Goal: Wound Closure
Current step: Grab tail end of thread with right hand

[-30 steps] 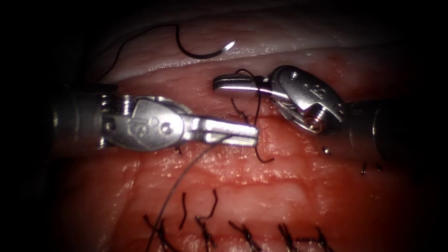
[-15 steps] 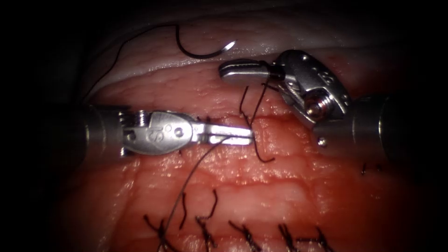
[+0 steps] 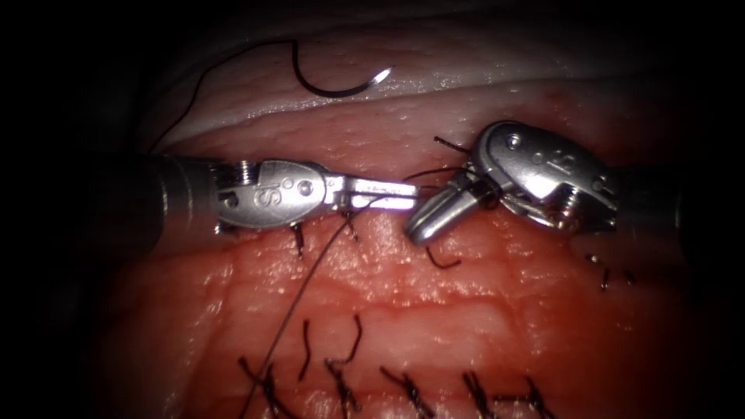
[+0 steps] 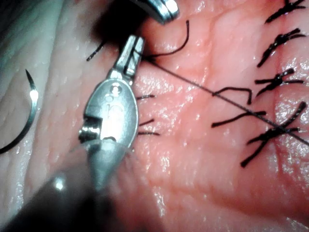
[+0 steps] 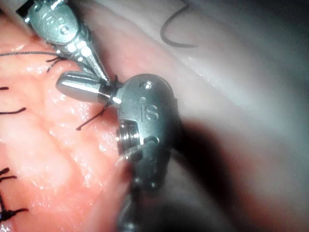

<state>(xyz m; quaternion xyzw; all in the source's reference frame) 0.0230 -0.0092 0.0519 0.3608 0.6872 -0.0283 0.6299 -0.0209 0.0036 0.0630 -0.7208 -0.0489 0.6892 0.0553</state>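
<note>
Left end effector (image 3: 392, 192) grips thread (image 3: 299, 302); right end effector (image 3: 434, 221) closed, thread looped around it. Needle (image 3: 341, 85) lies free, far side; loop could slip off.

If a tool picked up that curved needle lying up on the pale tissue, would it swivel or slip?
The needle looks thin, smooth and shiny, so probably slippery. Its curve suggests it may swivel in the jaws. It seems stiff, unlike its trailing thread.
</note>
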